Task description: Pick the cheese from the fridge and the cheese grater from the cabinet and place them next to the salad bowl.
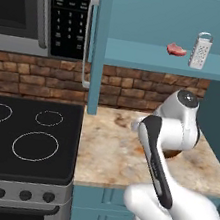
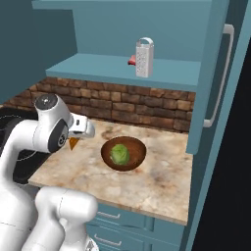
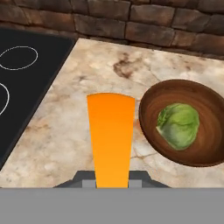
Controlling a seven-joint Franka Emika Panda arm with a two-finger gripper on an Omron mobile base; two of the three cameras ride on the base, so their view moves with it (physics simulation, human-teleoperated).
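My gripper [image 3: 112, 183] is shut on the cheese [image 3: 110, 135], an orange wedge that sticks out between the fingers. It hangs just over the stone counter [image 3: 65, 131], left of the salad bowl [image 3: 153, 103], a dark wooden bowl with a lettuce head [image 3: 178, 124]. From the right base, the gripper [image 2: 81, 130] holds the cheese [image 2: 73, 142] a short way left of the bowl [image 2: 138, 147]. The silver cheese grater [image 2: 144, 58] [image 1: 200, 50] stands upright on the shelf of the open teal cabinet [image 1: 141, 54]. A black surface at the far right [image 2: 235, 196] may be the fridge.
A pinkish-red lump of meat [image 1: 176, 49] lies beside the grater. The black stove top [image 1: 26, 138] borders the counter on the left, under the microwave [image 1: 42, 9]. The open cabinet door [image 2: 211, 73] hangs over the counter's right end. A brick wall [image 3: 131, 22] backs it.
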